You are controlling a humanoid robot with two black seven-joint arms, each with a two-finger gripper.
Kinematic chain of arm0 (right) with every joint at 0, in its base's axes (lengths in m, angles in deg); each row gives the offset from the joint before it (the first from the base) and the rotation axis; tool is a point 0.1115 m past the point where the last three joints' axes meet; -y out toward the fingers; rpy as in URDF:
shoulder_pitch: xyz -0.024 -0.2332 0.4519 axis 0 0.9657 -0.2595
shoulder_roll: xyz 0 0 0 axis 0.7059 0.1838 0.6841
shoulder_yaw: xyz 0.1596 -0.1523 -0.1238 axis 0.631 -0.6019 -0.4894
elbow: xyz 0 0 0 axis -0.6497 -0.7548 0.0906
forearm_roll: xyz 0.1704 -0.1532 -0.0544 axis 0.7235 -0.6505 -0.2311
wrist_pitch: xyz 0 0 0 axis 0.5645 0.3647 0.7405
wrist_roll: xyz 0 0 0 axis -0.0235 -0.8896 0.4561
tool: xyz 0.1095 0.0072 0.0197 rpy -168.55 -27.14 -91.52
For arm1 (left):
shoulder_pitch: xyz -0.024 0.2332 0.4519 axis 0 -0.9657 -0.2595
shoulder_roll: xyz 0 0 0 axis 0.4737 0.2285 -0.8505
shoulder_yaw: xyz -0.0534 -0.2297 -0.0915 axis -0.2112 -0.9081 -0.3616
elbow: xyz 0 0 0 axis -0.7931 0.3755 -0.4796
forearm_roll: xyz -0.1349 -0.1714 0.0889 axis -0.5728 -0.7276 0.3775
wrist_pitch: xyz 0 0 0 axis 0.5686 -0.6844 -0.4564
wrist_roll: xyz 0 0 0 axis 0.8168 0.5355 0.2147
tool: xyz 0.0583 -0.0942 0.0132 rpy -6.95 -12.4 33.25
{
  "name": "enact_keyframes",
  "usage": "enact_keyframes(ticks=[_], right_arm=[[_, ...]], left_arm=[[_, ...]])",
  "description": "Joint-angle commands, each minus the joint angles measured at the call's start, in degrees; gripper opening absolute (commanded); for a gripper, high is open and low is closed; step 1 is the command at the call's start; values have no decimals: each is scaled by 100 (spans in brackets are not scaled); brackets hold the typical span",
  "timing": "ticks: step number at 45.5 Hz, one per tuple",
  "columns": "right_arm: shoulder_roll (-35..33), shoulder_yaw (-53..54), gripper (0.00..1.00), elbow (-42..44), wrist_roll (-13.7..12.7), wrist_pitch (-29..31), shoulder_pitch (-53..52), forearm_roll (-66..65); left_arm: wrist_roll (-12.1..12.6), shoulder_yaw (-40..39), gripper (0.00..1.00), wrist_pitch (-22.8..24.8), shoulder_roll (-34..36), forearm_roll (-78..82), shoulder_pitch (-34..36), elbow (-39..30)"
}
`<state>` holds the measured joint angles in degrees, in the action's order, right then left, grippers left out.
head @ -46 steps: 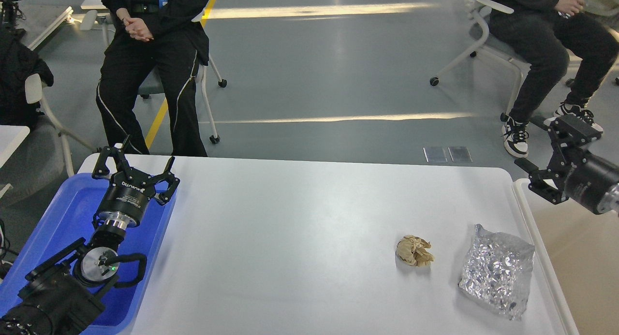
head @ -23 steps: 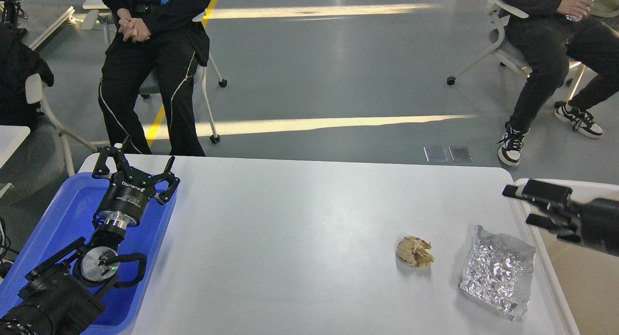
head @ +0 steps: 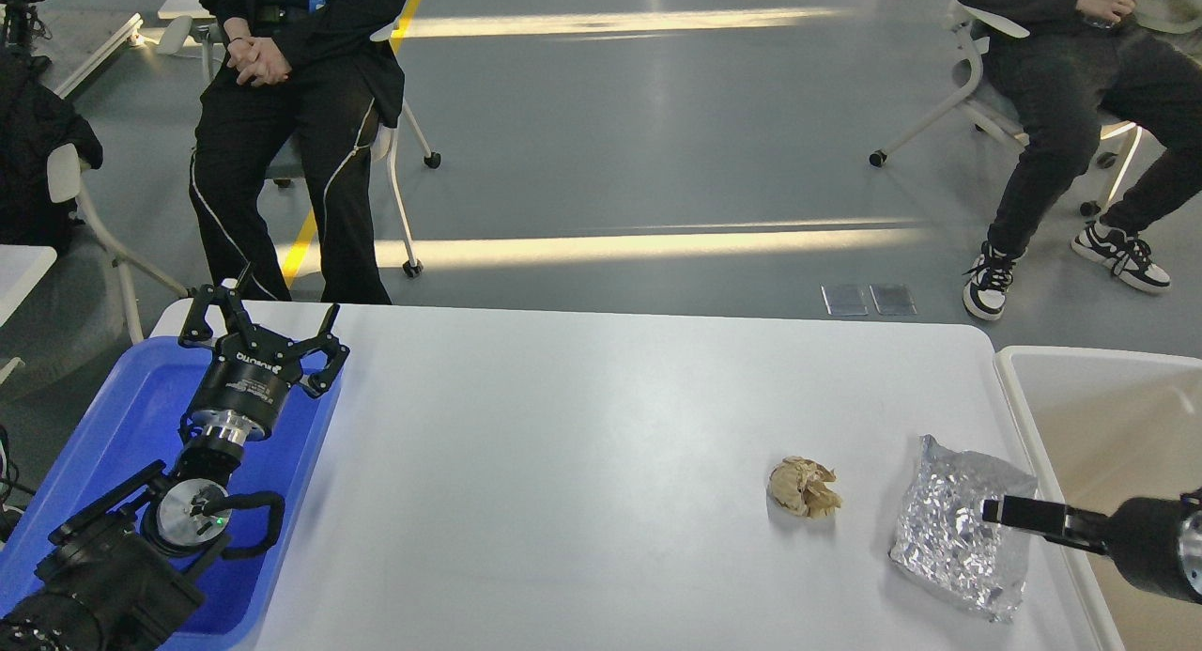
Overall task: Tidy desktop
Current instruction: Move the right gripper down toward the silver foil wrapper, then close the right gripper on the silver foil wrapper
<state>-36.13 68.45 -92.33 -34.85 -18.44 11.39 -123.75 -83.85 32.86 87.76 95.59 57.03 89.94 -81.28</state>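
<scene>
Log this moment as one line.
left claw open over blue tray | right claw at foil bag | paper wad on desktop

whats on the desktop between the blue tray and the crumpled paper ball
Nothing: in the head view the desktop is bare from the blue tray to the paper ball.

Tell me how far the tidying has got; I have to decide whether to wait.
Nothing looks put away: the blue tray and beige bin show nothing inside. The right gripper is over the silver foil bag, not visibly gripping. The bag and crumpled brown paper lie on the desktop. The left gripper hangs open.
</scene>
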Motion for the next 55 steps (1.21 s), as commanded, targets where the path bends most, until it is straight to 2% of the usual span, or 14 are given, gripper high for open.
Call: enact_keyframes(ticks=[1,6,13,23,35,37,42,45,47,48,51,55], right_arm=[[496,-168,100,679,-70,-176,154,99],[803,-168,100,925,-202,-361,251,363],[1401,-212,100,1681,-220,-502,383,926],[1472,-441,100,2130,-211,-625,383,979],[1560,-432,97,2183,-211,-695,383,987],[1560,-432,91,2174,-194,-765,383,987],[1560,-476,67,2174,-176,-827,383,987],[1560,-493,37,2165,-158,-827,401,987],[1560,-546,20,2156,-150,-827,392,979],[1560,-581,16,2156,-150,-827,383,979],[1551,-643,17,2165,-150,-827,374,979],[1559,-643,9,2165,-149,-827,383,961]], left_arm=[[2,0,100,0,-4,0,0,0],[2,0,100,0,-4,0,0,0],[2,0,100,0,4,0,0,0],[2,0,100,0,4,0,0,0],[2,0,100,0,-4,0,0,0],[2,0,100,0,-4,0,0,0],[2,0,100,0,-4,0,0,8],[2,0,100,0,4,0,0,8],[-7,0,100,0,-4,0,0,0],[-7,0,100,0,-4,0,0,0],[-7,0,100,0,-4,0,0,0],[-7,0,100,0,-4,0,0,0]])
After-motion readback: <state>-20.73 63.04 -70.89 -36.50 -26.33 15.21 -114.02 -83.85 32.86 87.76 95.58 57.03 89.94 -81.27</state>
